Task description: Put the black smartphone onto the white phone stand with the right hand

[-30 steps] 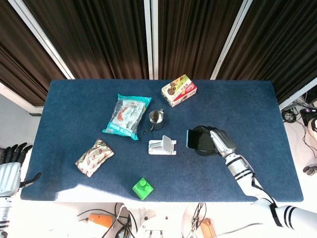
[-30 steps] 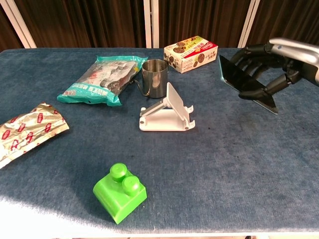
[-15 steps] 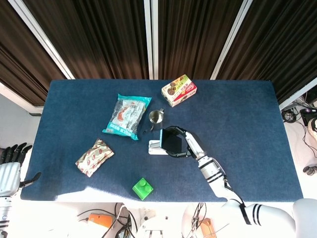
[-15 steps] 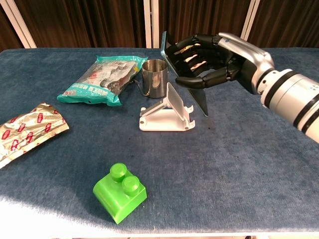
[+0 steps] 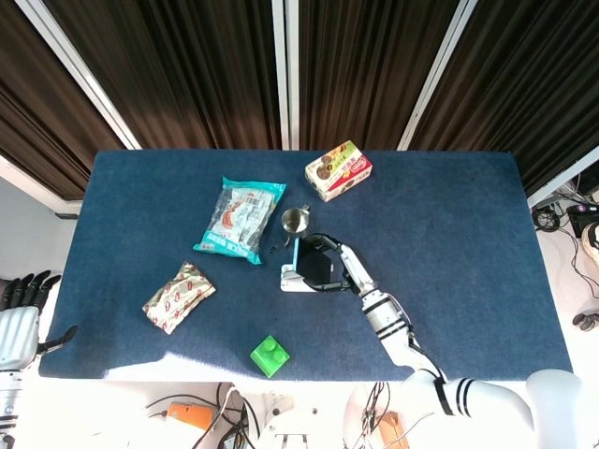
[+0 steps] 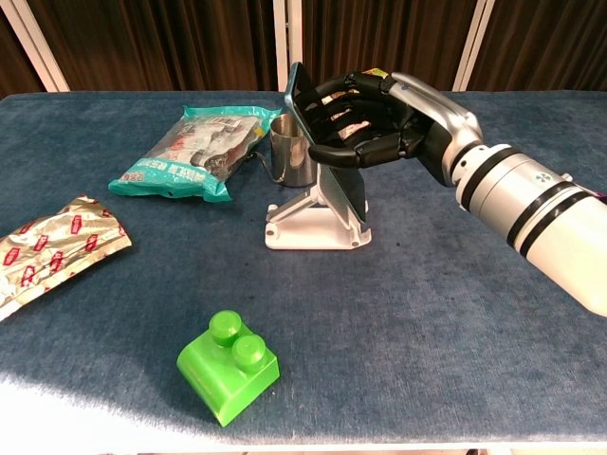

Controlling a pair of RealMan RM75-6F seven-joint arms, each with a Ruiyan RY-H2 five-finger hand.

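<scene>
My right hand [image 6: 379, 128] [image 5: 332, 264] grips the black smartphone [image 6: 327, 152] [image 5: 312, 267], which is tilted and lies against the sloped back of the white phone stand [image 6: 305, 223] [image 5: 291, 280] in the table's middle. Its fingers and thumb hold the phone by opposite edges. The phone's lower edge sits near the stand's front lip; whether it rests in the lip is hidden. My left hand [image 5: 21, 304] hangs off the table's left edge with its fingers spread and nothing in it.
A steel mug [image 6: 293, 149] stands right behind the stand. A teal snack bag [image 6: 190, 150], a silver-red packet [image 6: 49, 248], a cookie box [image 5: 338, 170] and a green brick [image 6: 228, 365] lie around on the blue table [image 6: 455, 313].
My right hand carried the phone from the table's right side leftward over to the stand and brought it against the stand's back. The left hand has not moved.
</scene>
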